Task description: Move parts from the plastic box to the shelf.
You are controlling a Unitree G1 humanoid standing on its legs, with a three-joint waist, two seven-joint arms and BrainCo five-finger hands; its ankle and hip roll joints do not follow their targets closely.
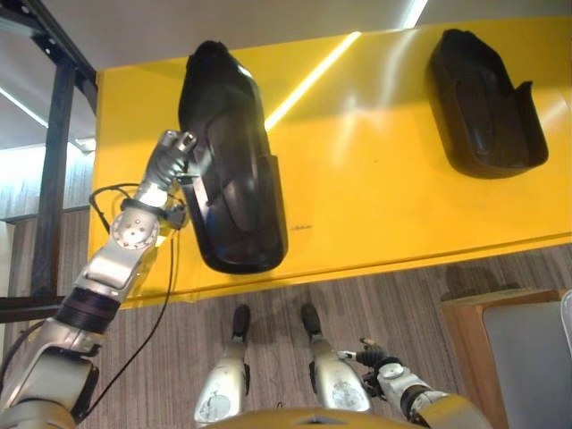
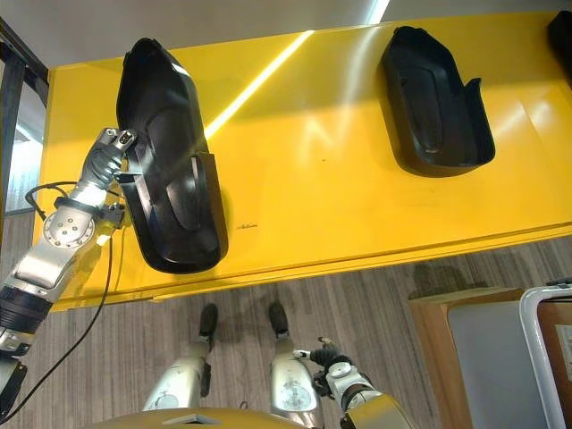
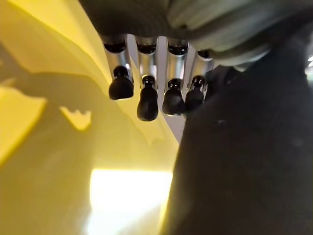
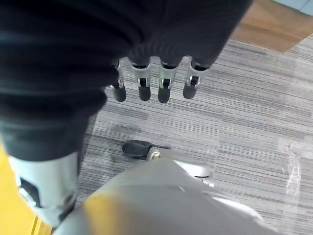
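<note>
- Left eye view: a long black moulded part point(image 1: 231, 161) is over the yellow shelf point(image 1: 375, 170), its lower end near the shelf's front edge. The left hand point(image 1: 172, 154) is at the part's left edge, fingers against its rim. A second black part point(image 1: 483, 103) lies well apart to the right on the same shelf. The right hand point(image 1: 375, 357) hangs low over the grey striped floor point(image 1: 393, 304). At lower right stands a brown box point(image 1: 509, 349) with a grey inside; what it contains cannot be told.
- Right eye view: the same layout; a white-rimmed container point(image 2: 550, 357) shows at the lower right edge beside the brown box, its contents not readable.
- Left wrist view: the left hand's fingers point(image 3: 146, 100) are curled down in a row just beside the black part's dark wall, over the yellow shelf; whether they grip it I cannot tell.
- Right wrist view: the right hand's fingers point(image 4: 164, 88) hang loose and straight, holding nothing, above the floor.
</note>
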